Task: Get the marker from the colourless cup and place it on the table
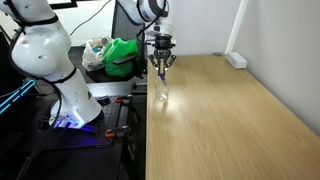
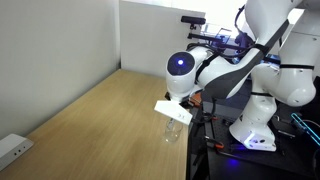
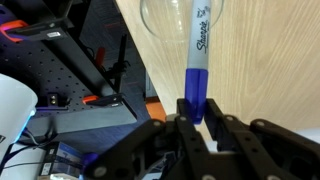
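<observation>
In the wrist view my gripper (image 3: 196,112) is shut on the blue cap end of the marker (image 3: 197,60), whose pale barrel reaches into the colourless cup (image 3: 160,25) at the top of the frame. In an exterior view the gripper (image 1: 161,68) hangs just above the cup (image 1: 162,92), which stands near the edge of the light-brown table (image 1: 220,120). In an exterior view the cup (image 2: 172,130) stands below the arm; the gripper itself is hidden behind the wrist there.
A black bench with tools on it and a green bag (image 1: 122,55) behind it lies beside the table. A white power strip (image 1: 236,60) sits at the table's far edge by the wall; it also shows in an exterior view (image 2: 12,150).
</observation>
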Controlling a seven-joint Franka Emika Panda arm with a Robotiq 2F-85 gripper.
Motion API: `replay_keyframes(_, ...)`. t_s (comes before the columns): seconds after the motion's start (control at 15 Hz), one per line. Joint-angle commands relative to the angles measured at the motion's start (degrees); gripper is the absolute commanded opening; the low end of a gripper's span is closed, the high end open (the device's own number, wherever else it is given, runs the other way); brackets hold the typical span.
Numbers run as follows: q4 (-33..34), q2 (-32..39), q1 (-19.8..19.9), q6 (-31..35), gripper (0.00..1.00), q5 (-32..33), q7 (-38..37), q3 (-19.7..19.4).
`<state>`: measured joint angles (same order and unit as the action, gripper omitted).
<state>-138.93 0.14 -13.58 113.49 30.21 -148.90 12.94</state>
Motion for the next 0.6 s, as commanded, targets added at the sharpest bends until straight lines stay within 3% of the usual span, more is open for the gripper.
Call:
replay_keyframes(0.0,-0.9,-3.6,-0.5,-3.2,0.06,-1.0,0.0,0.8)
replay_keyframes(0.53,-2.8,-8.4,0.3,-3.1,0.06,-1.1,0.0,1.0)
